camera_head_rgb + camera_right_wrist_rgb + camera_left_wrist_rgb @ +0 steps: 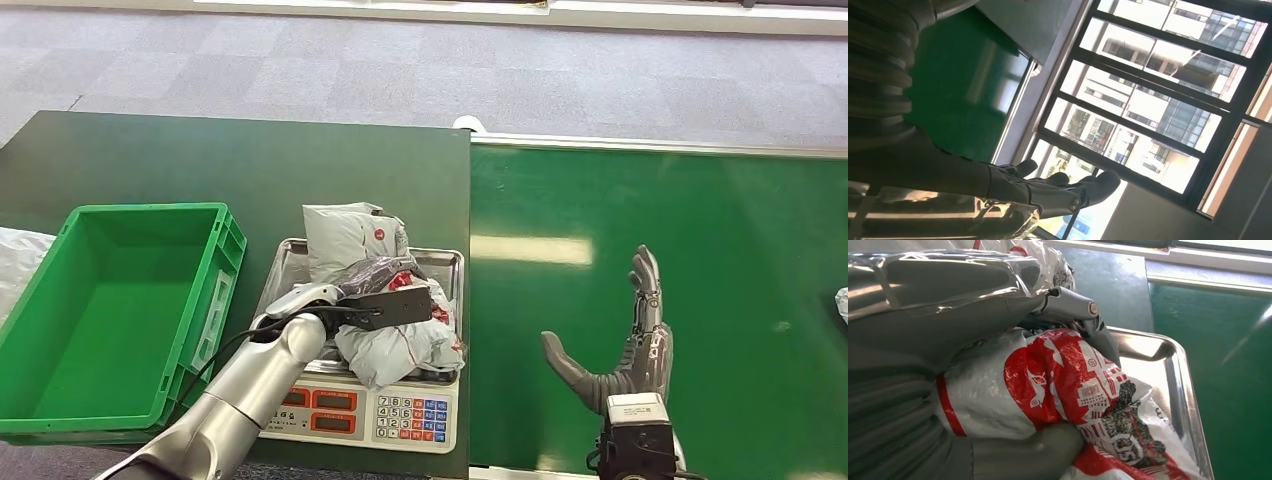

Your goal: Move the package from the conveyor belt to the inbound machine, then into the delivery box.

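Package on scale tray, gripped by left hand; green crate just beside, to the left; right hand spread, empty, over conveyor belt.

We cannot read the scale's displays; the left robot hand hides part of the package.

Grey carpet-tile floor; tall dark-framed windows show, probably, sunlit buildings.

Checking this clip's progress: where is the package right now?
In the head view, the package lies on the scale's metal tray, gripped by the left hand, right of the green crate.
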{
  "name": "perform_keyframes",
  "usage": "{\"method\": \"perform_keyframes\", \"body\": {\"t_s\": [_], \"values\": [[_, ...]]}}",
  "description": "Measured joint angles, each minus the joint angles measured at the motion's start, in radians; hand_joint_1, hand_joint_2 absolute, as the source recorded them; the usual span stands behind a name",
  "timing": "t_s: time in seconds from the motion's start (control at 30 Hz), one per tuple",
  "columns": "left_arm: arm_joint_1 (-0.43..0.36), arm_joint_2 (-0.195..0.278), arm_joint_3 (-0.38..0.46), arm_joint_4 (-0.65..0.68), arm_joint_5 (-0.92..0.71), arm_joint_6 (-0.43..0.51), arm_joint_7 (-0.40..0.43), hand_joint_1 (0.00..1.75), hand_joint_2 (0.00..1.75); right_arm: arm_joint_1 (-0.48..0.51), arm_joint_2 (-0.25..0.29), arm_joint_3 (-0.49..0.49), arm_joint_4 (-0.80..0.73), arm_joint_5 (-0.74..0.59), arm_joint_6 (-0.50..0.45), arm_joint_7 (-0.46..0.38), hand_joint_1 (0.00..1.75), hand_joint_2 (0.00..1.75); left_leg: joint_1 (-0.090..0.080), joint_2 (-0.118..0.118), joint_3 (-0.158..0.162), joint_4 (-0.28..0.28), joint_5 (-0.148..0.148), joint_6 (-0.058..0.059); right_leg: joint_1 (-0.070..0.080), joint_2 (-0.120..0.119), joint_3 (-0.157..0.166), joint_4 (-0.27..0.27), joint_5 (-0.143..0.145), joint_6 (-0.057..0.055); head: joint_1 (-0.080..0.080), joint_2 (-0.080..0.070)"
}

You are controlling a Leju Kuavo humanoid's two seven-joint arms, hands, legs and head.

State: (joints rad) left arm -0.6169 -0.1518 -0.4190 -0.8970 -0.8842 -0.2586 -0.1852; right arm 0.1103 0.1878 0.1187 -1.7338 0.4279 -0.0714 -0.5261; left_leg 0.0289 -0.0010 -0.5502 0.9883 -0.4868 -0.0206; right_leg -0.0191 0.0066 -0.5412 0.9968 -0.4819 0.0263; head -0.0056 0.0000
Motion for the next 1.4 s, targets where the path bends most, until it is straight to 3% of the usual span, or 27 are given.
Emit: {"method": "perform_keyframes", "body": {"t_s": [0.17,0.4,0.57,0.7,0.87,1.07,1.23,1.4], "values": [[-0.028,0.0,-0.01,0.037,0.007,-0.002,-0.004,1.65,1.75,-0.002,-0.005,0.002,0.012,-0.002,-0.004,0.0,0.0,1.75,0.0,0.0,0.0,0.0,0.0,0.0,0.0,0.0,0.0,0.0,0.0,0.0,0.0,0.0],[-0.062,0.0,-0.027,0.09,0.097,-0.013,-0.025,1.75,1.75,-0.005,-0.012,0.009,0.022,-0.012,-0.026,0.005,0.0,1.75,0.0,0.0,0.0,0.0,0.0,0.0,0.0,0.0,0.0,0.0,0.0,0.0,0.0,0.0],[-0.047,0.0,-0.022,0.085,0.206,0.047,-0.014,1.75,1.75,-0.003,-0.015,0.011,0.024,-0.012,-0.041,0.014,0.0,1.75,0.0,0.0,0.0,0.0,0.0,0.0,0.0,0.0,0.0,0.0,0.0,0.0,0.0,0.0],[0.006,0.0,0.013,-0.012,0.33,0.119,-0.035,1.75,1.75,0.013,-0.015,0.01,0.024,-0.012,-0.055,0.016,0.0,1.75,0.0,0.0,-0.002,0.0,0.0,0.0,0.0,0.0,-0.003,0.0,0.0,0.0,0.0,0.0],[0.065,0.007,0.062,-0.239,0.488,0.221,-0.079,1.75,1.75,0.029,-0.019,0.009,0.024,-0.012,-0.07,0.021,0.0,1.75,0.0,0.0,-0.003,0.0,0.0,0.0,0.0,0.001,-0.003,0.0,0.0,0.0,0.0,0.0],[0.119,0.064,0.118,-0.494,0.55,0.358,-0.115,1.75,1.75,0.062,-0.023,0.009,0.027,-0.024,-0.08,0.015,0.0,1.75,0.0,0.0,-0.003,0.0,0.0,0.0,0.0,0.001,-0.004,0.0,0.0,0.0,0.0,0.0],[0.129,0.113,0.187,-0.557,0.554,0.41,-0.119,1.75,1.75,0.076,-0.025,0.006,0.032,-0.037,-0.078,0.013,0.0,1.75,0.0,0.001,-0.003,0.0,0.0,0.0,0.0,0.0,-0.003,0.001,0.0,0.0,0.0,0.0],[0.119,0.17,0.277,-0.558,0.434,0.561,-0.104,1.75,1.75,0.078,-0.026,0.005,0.043,-0.039,-0.072,0.018,0.0,1.75,0.0,0.002,-0.002,0.0,0.0,0.0,0.0,0.002,-0.004,0.001,0.0,0.0,0.0,0.0]]}}
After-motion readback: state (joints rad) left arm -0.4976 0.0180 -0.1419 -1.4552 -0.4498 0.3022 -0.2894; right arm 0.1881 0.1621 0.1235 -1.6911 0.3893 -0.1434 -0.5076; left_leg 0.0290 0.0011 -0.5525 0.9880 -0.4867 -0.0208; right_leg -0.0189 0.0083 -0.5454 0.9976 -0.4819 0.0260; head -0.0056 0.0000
